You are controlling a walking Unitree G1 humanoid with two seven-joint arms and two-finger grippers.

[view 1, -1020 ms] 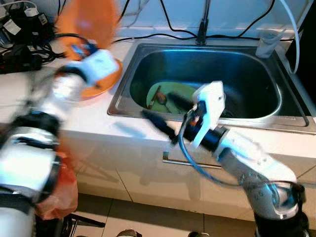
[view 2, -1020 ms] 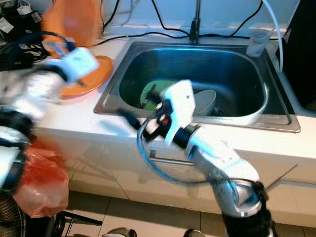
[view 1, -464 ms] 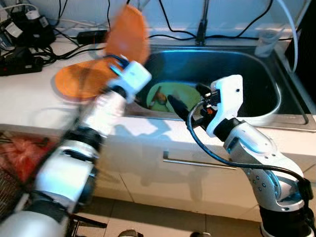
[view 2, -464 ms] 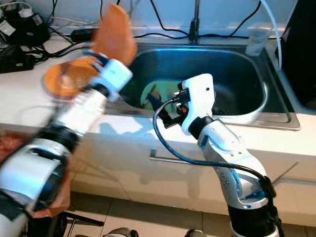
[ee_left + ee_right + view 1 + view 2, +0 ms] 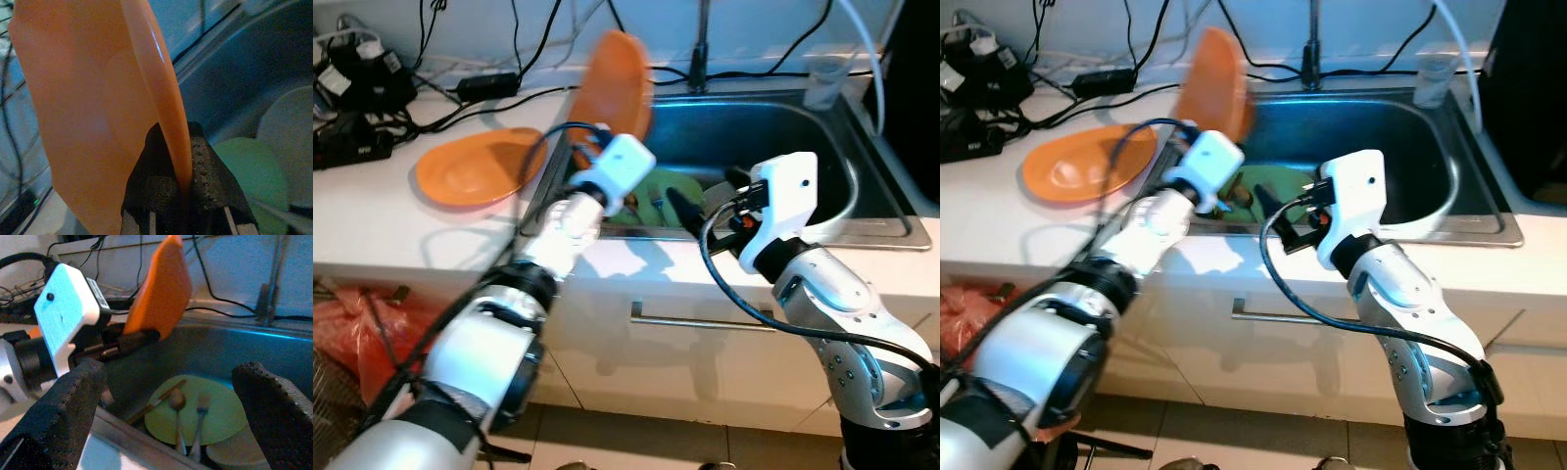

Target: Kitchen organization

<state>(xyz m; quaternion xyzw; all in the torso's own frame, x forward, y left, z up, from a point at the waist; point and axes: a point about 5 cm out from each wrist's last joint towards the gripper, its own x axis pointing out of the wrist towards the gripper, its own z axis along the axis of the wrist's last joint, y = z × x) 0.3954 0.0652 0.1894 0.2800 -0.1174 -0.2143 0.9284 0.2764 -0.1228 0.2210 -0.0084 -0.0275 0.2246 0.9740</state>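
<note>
- While clamped on the lower rim of the orange plate [image 5: 98, 98], left gripper [image 5: 183, 161] up over the left edge of the sink [image 5: 862, 176], black fingers [image 5: 210, 171] pressed tight on either face of the rim.
- Orange plate held on edge, nearly upright, its top above the sink's back left corner, in front of the cables [image 5: 529, 59] along the wall.
- Second orange plate [image 5: 475, 166] flat on the white counter [image 5: 372, 225], just left of the sink, well apart from the held one.
- Right gripper [image 5: 171, 396] over the front rim of the sink, near its middle, fingers spread wide with nothing between them, aimed into the basin.
- Inside the sink, toward its left half: green plate [image 5: 200, 411] lying flat on the bottom, with a fork [image 5: 198, 421], a spoon-like utensil [image 5: 177, 416] and a chopstick-like stick [image 5: 154, 404] resting on it.
- Pale dish [image 5: 234, 453] partly tucked at the green plate's edge, nearer the sink's front; kind not clear.
- Faucet [image 5: 1310, 44] rising behind the sink at its back rim, clear cup [image 5: 1430, 83] on the rim at the sink's back right corner.
- Red plastic bag [image 5: 352, 323] below counter level, far left of the sink.
- Cabinet handle [image 5: 705, 321] on the white front under the sink.
</note>
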